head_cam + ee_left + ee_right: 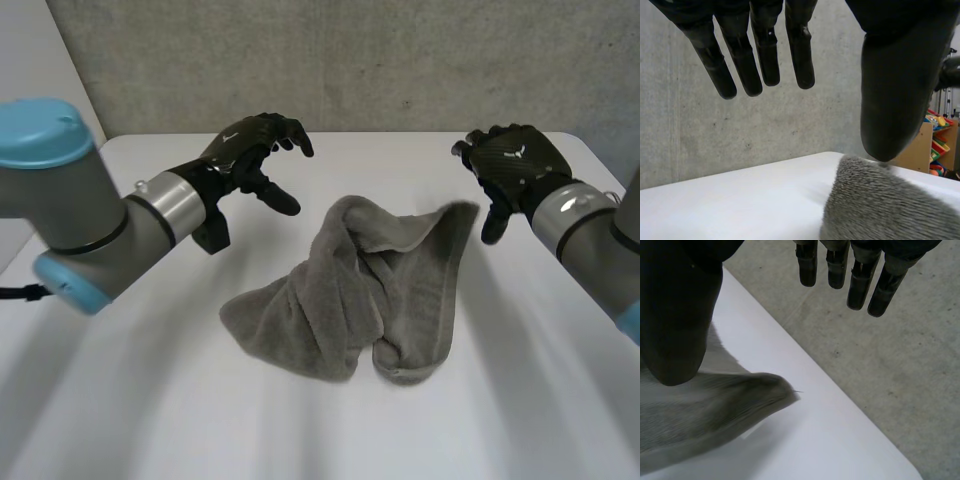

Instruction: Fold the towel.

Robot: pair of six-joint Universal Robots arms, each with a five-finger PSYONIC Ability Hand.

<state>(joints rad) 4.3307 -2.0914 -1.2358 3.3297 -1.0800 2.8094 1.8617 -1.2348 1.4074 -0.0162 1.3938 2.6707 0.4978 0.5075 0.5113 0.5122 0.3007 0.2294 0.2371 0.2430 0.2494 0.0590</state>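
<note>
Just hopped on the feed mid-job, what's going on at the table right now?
The robot is set to fold a grey towel, which lies crumpled in a loose heap in the middle of the white table, not yet folded. The left hand hovers open beside the towel's far left side. The right hand hovers open by its far right corner. Neither hand holds the cloth.

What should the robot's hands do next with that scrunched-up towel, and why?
Probably lower the right hand to pinch the corner nearest it of the towel. The towel lies crumpled on the table, and the left hand and right hand are open, holding nothing, so it likely needs spreading before folding.
</note>
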